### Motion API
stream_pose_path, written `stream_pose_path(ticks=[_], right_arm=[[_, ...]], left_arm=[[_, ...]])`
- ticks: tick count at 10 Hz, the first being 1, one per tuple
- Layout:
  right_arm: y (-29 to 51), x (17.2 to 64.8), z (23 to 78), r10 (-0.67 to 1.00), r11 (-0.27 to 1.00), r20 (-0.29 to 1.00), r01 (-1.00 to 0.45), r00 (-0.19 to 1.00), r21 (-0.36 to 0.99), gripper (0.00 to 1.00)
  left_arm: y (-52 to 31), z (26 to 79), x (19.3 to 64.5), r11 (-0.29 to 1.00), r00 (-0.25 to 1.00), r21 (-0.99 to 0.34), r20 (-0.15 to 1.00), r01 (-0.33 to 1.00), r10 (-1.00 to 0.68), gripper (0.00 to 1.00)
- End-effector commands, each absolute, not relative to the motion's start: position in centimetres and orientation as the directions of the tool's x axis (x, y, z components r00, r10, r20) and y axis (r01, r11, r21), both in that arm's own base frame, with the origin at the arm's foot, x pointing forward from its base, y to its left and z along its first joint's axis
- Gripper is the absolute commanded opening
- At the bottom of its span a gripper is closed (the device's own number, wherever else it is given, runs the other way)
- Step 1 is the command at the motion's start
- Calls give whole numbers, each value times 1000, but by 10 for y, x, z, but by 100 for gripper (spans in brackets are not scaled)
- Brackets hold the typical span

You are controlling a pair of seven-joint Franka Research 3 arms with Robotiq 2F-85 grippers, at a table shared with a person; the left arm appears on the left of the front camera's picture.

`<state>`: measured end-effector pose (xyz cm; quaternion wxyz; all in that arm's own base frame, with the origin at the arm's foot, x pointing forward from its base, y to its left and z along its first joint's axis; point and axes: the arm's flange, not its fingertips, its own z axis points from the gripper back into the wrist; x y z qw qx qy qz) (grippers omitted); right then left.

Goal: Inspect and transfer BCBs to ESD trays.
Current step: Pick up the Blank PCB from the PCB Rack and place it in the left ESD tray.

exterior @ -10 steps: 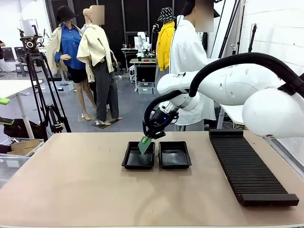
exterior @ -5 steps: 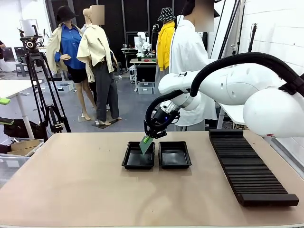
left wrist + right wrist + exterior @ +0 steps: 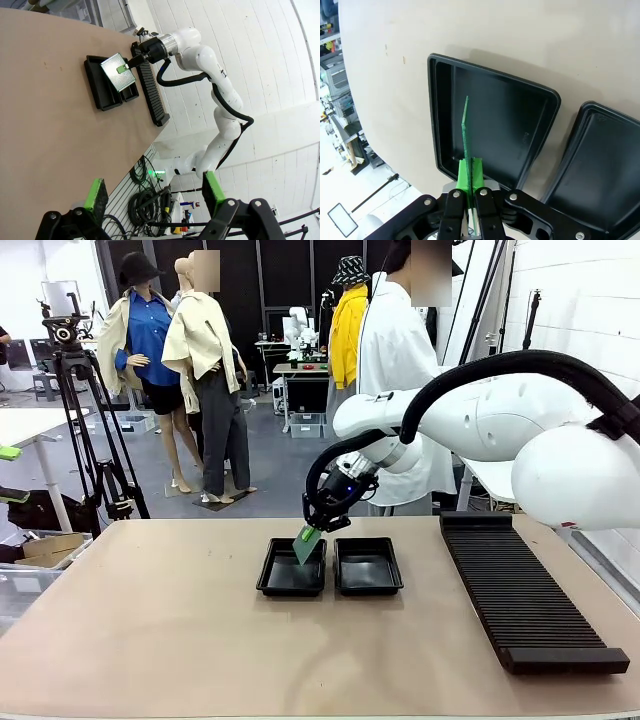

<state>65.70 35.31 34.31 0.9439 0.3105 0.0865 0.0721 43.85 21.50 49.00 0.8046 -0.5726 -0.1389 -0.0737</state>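
My right gripper (image 3: 314, 529) is shut on a green BCB (image 3: 306, 544), holding it tilted above the left of two black ESD trays (image 3: 286, 578). The right tray (image 3: 368, 568) beside it is bare. In the right wrist view the BCB (image 3: 466, 127) stands edge-on between the green pads (image 3: 470, 172), over the left tray's floor (image 3: 507, 120), with the other tray (image 3: 602, 160) to the right. My left gripper (image 3: 154, 192) is open, high above the table, far from the trays (image 3: 101, 89) and the held BCB (image 3: 118, 71).
A long black ribbed rack (image 3: 525, 590) lies on the table's right side. A mannequin in a white shirt (image 3: 400, 370) stands behind the table. Bare tabletop (image 3: 150, 620) stretches across the left and front.
My right gripper with the BCB has stayed almost still over the left tray. The left gripper has not changed.
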Motion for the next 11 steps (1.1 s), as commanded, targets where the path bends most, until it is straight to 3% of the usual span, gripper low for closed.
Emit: stream_pose_path(ticks=[1,7,11], right_arm=[[364,651,340,149,811,-124,-50,981,583,0],[380,623,320,54,802,-82,5,995,598,0],[385,609,314,77,805,-28,-46,997,591,0]], left_arm=[[215,492,437,336,949,-899,312,279,46,100],[215,492,437,336,949,-899,312,279,46,100],[215,492,437,336,949,-899,312,279,46,100]])
